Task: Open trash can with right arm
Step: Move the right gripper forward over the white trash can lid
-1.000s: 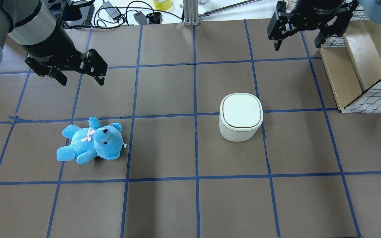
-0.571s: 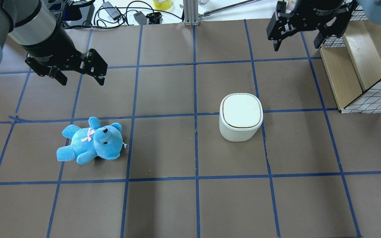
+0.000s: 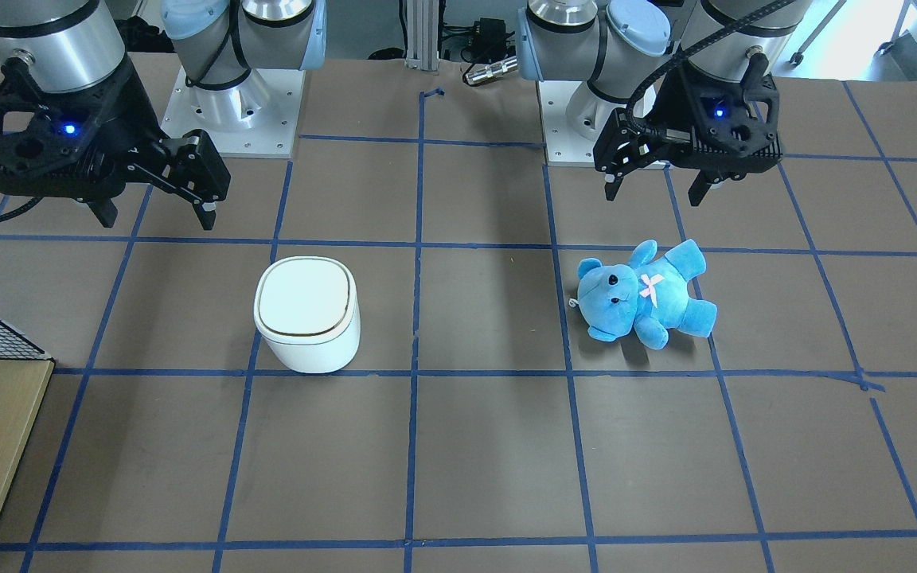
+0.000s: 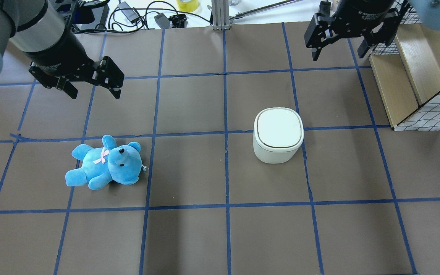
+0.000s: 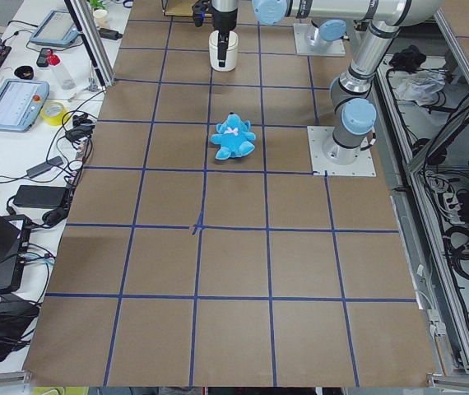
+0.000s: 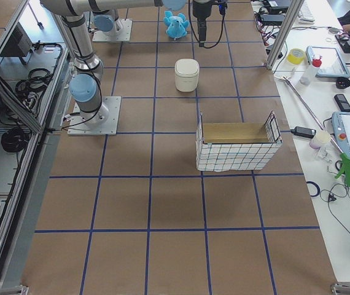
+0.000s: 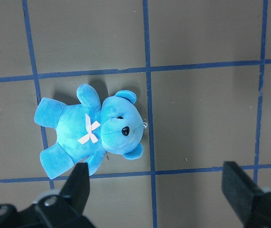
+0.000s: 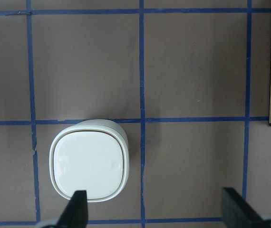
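- Jaws of the right gripper (image 4: 337,55) stood wide apart and held nothing. It hung over the far right part of the table (image 4: 189,236), well apart from the trash can (image 4: 278,149).
- In the right wrist view the can sat low and to the left of the gap between the jaws, so the gripper was not lined up over it.
- The can stood upright, right of the table's middle, with its lid (image 4: 279,127) shut flat.
- It looked light, hollow and smooth, so a sideways push would probably slide or tip it.
- The stiff lid seemed best worked from straight above, near one edge. Which edge carried the hinge could not be told.
- A wire-sided crate (image 4: 414,76) stood close beside the right arm.
- The left gripper (image 4: 94,93) hung open and empty beyond the teddy bear (image 4: 105,162).
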Controlling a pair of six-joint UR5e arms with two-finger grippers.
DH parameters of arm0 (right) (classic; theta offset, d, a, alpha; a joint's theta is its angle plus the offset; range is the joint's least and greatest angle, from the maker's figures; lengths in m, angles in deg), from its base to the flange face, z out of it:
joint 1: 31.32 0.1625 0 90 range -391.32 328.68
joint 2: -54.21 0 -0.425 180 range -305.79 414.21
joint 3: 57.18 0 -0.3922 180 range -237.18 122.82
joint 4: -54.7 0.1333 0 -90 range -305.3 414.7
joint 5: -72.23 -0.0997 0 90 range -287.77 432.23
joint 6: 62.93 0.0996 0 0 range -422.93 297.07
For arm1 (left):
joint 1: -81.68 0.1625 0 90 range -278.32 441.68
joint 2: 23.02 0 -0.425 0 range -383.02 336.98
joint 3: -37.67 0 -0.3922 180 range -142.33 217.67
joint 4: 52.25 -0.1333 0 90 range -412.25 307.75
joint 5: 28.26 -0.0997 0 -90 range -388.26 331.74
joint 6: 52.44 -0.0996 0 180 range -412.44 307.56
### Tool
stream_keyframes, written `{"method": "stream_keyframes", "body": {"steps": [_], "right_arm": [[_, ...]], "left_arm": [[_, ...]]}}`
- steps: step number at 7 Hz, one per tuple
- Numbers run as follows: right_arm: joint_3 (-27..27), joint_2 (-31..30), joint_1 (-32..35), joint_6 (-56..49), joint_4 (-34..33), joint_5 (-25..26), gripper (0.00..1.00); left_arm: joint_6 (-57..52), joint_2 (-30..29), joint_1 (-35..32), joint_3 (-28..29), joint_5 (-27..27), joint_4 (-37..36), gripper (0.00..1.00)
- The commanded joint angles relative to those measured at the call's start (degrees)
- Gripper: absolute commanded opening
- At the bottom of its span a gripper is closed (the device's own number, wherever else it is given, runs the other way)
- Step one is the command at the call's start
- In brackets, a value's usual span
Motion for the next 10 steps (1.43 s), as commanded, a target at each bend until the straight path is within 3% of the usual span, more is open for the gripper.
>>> {"method": "stream_keyframes", "body": {"steps": [1, 3, 4, 5, 7, 10], "right_arm": [[0.0, 0.2, 0.0, 0.3, 0.0, -0.1, 1.0], [0.0, 0.5, 0.0, 0.4, -0.1, 0.0, 1.0], [-0.3, 0.9, 0.1, 0.3, -1.5, 0.0, 0.89], [-1.0, 1.5, 0.1, 0.4, -1.5, 0.0, 0.05], [-8.7, 1.4, 1.5, 0.5, -2.6, -0.1, 0.0], [-24.1, 1.7, 3.6, 1.5, -19.5, 0.0, 0.0]], "left_arm": [[0.0, 0.0, 0.0, 0.0, 0.0, 0.0, 1.0], [0.0, 0.0, 0.0, 0.0, 0.0, 0.0, 1.0], [0.0, 0.0, 0.0, 0.0, 0.0, 0.0, 1.0], [0.0, 0.0, 0.0, 0.0, -0.1, 0.0, 1.0], [0.0, 0.0, 0.0, 0.0, 0.0, 0.0, 1.0], [0.0, 0.0, 0.0, 0.0, 0.0, 0.0, 1.0]]}}
